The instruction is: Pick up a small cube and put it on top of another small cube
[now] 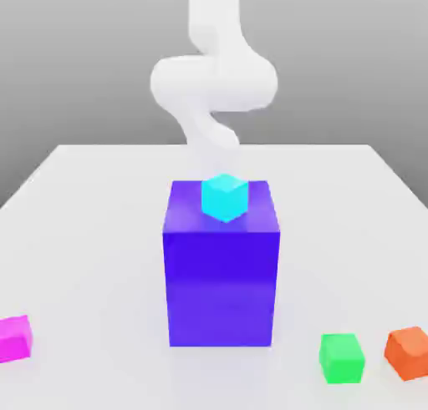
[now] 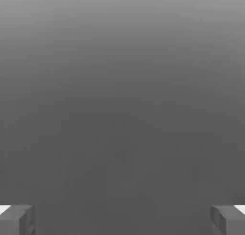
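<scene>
A small cyan cube [image 1: 225, 197] sits on top of a tall blue block [image 1: 221, 275] in the middle of the white table. Three more small cubes lie on the table near its front edge: a magenta cube [image 1: 14, 338] at the exterior view's left, a green cube [image 1: 342, 357] and an orange cube [image 1: 408, 351] at its right. My white arm [image 1: 213, 83] rises behind the blue block. In the hand view my gripper [image 2: 122, 220] is open, its two grey fingertips [image 2: 16, 220] far apart, with nothing between them against a plain grey background.
The tall blue block stands between the arm and the front cubes. The white table [image 1: 100, 233] spreads flat on both sides of it.
</scene>
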`<action>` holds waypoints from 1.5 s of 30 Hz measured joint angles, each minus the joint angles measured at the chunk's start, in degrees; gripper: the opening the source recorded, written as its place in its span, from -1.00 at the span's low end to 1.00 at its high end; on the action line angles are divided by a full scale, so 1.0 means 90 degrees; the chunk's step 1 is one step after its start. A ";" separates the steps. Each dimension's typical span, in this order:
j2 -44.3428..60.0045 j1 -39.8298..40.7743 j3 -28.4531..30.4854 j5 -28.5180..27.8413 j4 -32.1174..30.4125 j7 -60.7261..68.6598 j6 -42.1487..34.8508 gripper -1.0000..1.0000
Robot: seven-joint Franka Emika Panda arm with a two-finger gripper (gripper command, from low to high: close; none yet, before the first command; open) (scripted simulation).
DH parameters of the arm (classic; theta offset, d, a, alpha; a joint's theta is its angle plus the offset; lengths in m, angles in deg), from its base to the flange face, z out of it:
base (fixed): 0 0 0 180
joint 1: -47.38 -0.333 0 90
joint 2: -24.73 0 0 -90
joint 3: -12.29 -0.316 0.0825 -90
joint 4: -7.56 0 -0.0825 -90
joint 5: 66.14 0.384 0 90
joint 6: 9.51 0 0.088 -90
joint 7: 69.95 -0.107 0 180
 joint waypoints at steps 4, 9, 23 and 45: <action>0.0959 0.0426 0.0162 -0.0004 -0.0088 -0.0513 0.0348 0.00; 0.2111 0.0890 0.0420 0.0004 -0.0195 -0.1121 0.0767 0.00; 0.5364 0.2157 0.1219 0.0578 -0.0488 -0.2426 0.1927 0.00; 0.6433 0.2401 0.1115 0.0946 -0.0610 -0.2673 0.2310 -1.00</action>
